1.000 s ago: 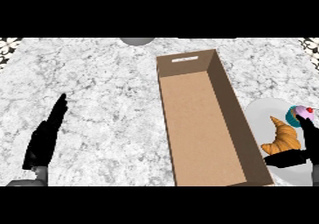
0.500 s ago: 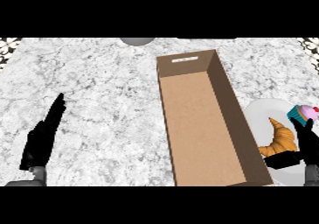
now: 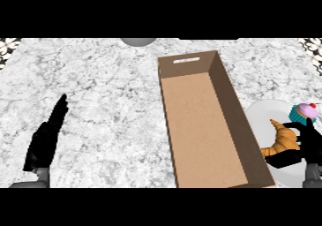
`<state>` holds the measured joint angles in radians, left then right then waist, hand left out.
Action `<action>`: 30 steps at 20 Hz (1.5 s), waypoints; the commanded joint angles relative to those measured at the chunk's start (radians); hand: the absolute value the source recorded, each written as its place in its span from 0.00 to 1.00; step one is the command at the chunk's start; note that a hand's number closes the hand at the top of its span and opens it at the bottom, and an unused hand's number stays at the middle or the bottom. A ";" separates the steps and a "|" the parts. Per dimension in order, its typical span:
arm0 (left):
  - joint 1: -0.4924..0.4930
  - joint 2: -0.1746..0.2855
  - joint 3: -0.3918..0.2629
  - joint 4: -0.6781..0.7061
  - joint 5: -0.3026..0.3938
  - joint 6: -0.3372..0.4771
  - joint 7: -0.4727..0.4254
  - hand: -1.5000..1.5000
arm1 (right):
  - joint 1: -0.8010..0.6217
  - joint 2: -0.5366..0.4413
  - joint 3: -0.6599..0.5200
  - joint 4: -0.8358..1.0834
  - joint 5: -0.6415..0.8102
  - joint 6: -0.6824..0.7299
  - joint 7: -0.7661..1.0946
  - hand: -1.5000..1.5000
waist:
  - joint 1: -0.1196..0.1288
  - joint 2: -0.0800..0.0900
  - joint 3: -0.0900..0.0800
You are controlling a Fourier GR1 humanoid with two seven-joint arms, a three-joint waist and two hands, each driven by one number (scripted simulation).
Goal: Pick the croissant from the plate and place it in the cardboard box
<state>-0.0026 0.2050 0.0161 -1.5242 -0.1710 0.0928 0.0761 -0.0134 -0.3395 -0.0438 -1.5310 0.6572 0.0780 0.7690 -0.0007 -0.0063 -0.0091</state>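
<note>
Croissant (image 3: 279,140): one, golden-brown, curved, tapering to a point at its far end. I see it over the white plate (image 3: 264,112) at the right edge, just beside the cardboard box (image 3: 196,128). Right hand (image 3: 311,148): fingers curled round the croissant's near half. Left hand (image 3: 44,139): fingers straight, resting low at the left over the worktop (image 3: 104,88). Box: one, long, open-topped, brown floor bare. Plate: one, also carrying one pink-topped cupcake (image 3: 305,112).
</note>
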 commanded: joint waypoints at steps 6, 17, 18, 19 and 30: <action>0.000 0.010 0.040 -0.007 0.016 -0.046 0.014 0.50 | 0.015 0.023 0.053 -0.037 0.202 -0.094 0.001 1.00 | 0.000 0.006 0.009; 0.035 -0.014 0.025 0.000 -0.035 0.001 -0.023 0.50 | 0.598 -0.114 0.195 -0.600 0.404 -0.121 -0.105 1.00 | -0.022 0.002 0.008; 0.034 0.015 0.062 -0.020 0.011 -0.035 -0.015 0.50 | 0.652 -0.107 0.208 -0.685 0.440 -0.119 -0.066 1.00 | -0.024 0.000 0.008; 0.051 -0.021 0.019 -0.015 -0.037 0.000 -0.035 0.50 | 0.657 -0.114 0.183 -0.742 0.416 -0.102 -0.071 1.00 | -0.020 0.002 0.008; 0.025 -0.005 0.026 -0.072 -0.012 -0.036 0.051 0.50 | 0.550 -0.025 0.281 -1.027 0.305 -0.199 -0.188 1.00 | -0.011 -0.001 0.009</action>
<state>0.0265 0.1994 0.0456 -1.5775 -0.1828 0.0616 0.1061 0.5455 -0.3916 0.1953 -2.3491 1.0511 -0.1284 0.5910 -0.0150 -0.0056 -0.0005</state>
